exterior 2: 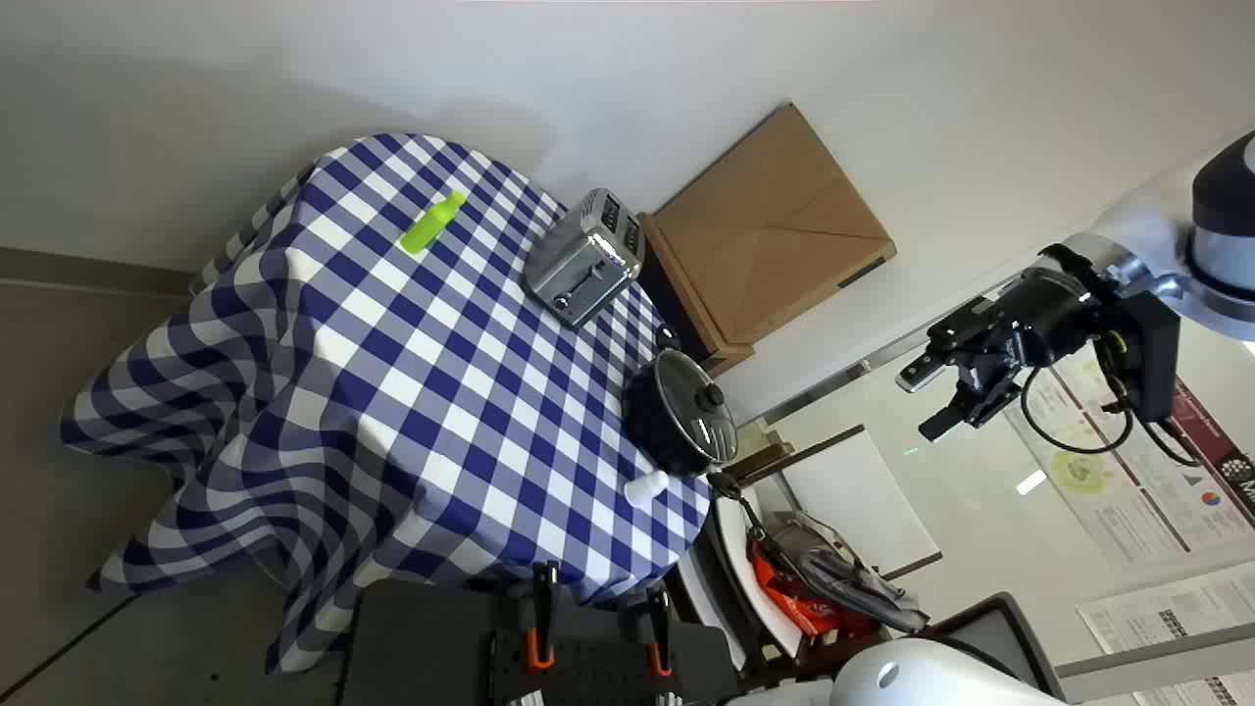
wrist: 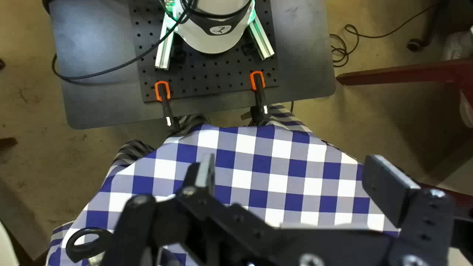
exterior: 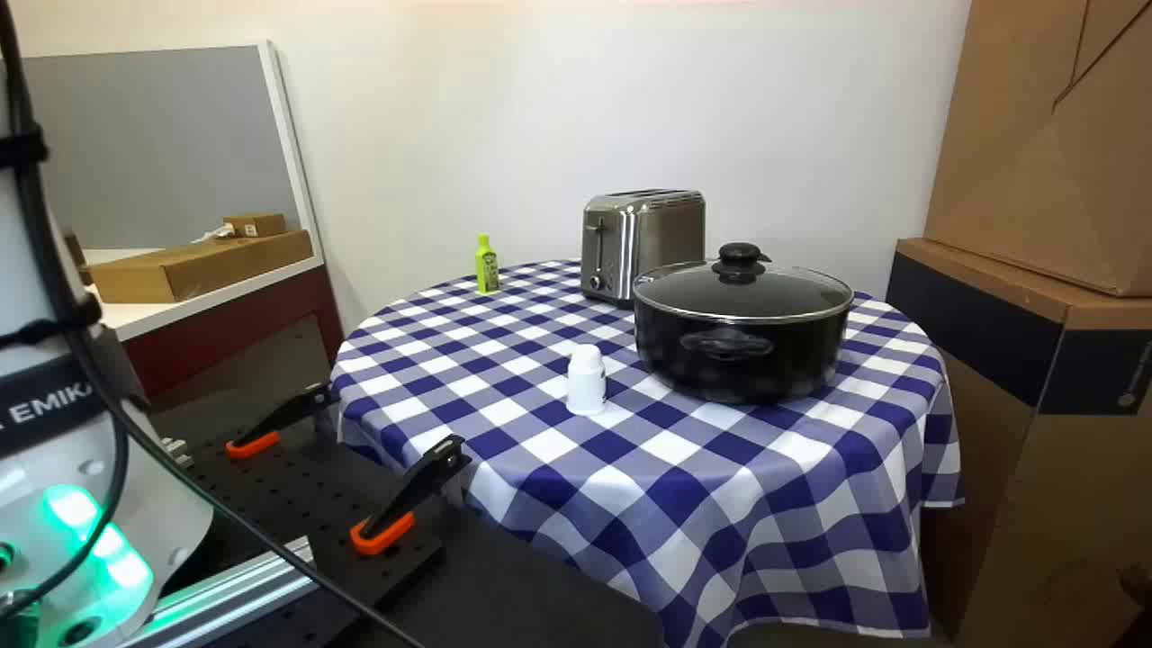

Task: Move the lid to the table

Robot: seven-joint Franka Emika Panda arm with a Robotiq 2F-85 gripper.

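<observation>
Dark and round, the lid (exterior: 801, 292) rests level on the pot (exterior: 747, 371) in an exterior view, capping it, with the knob (exterior: 741, 259) pointing straight up. It spans as broad one way as another; its axis runs upright, through the knob. The pot stands on the table (exterior: 540, 445), one side handle (exterior: 727, 343) in plain sight. Working from a distance, I have the gripper (exterior 2: 921, 404) raised in the air, well apart from the lid; the fingers (wrist: 386, 186) are spread wide, with checked cloth (wrist: 277, 183) showing between them in the wrist view. The shaker (exterior: 586, 385) and the toaster (exterior: 643, 245) both stand near the pot, the shaker upright, and the bottle (exterior: 487, 267) stands farther off, all on the table in both exterior views.
</observation>
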